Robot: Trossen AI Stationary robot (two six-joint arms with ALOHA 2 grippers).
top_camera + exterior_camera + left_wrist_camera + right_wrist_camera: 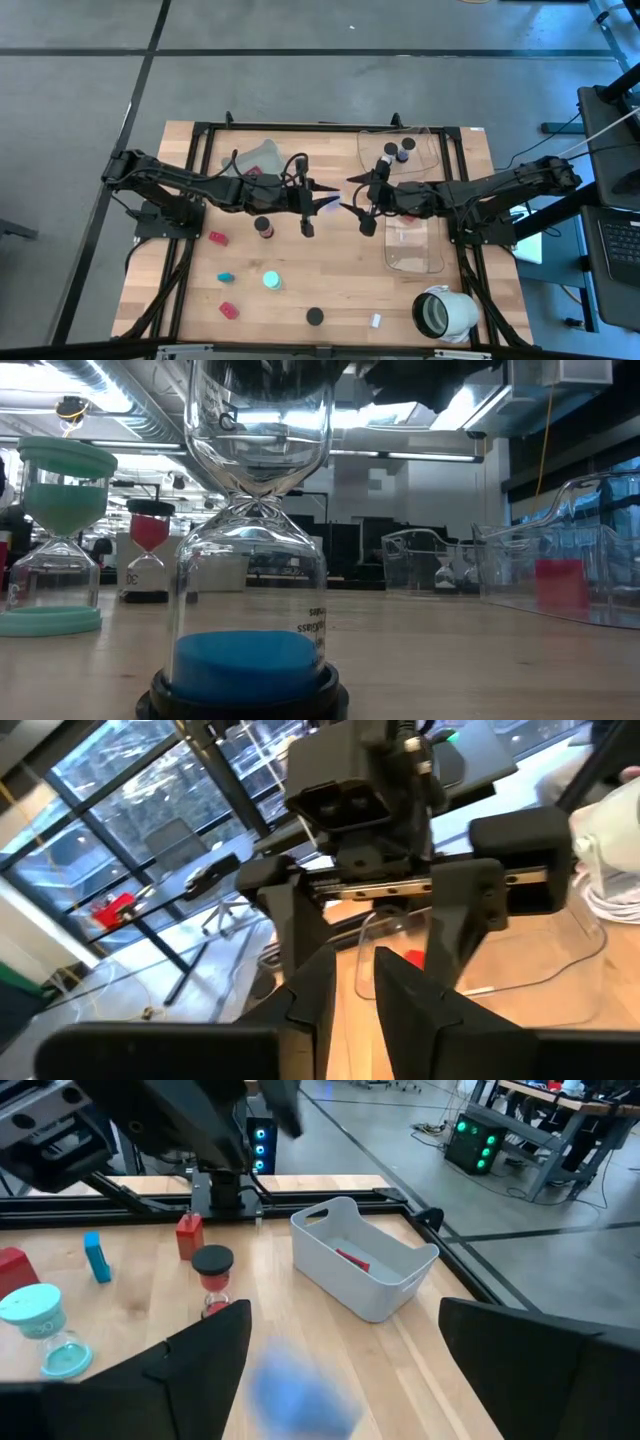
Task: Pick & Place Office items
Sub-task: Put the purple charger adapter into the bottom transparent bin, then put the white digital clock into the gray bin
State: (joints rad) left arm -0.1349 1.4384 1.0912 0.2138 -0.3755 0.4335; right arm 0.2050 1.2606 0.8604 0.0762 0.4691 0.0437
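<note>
My left gripper (335, 197) hangs clenched and empty mid-table facing my spread right gripper (345, 195), presumably between picks.

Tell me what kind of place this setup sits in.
Probably a robotics lab or workshop. A wooden table on a black frame stands on bare concrete floor marked with dark lines, equipment with green lights sits on the floor beyond, and exposed ceiling ducts run overhead.
</note>
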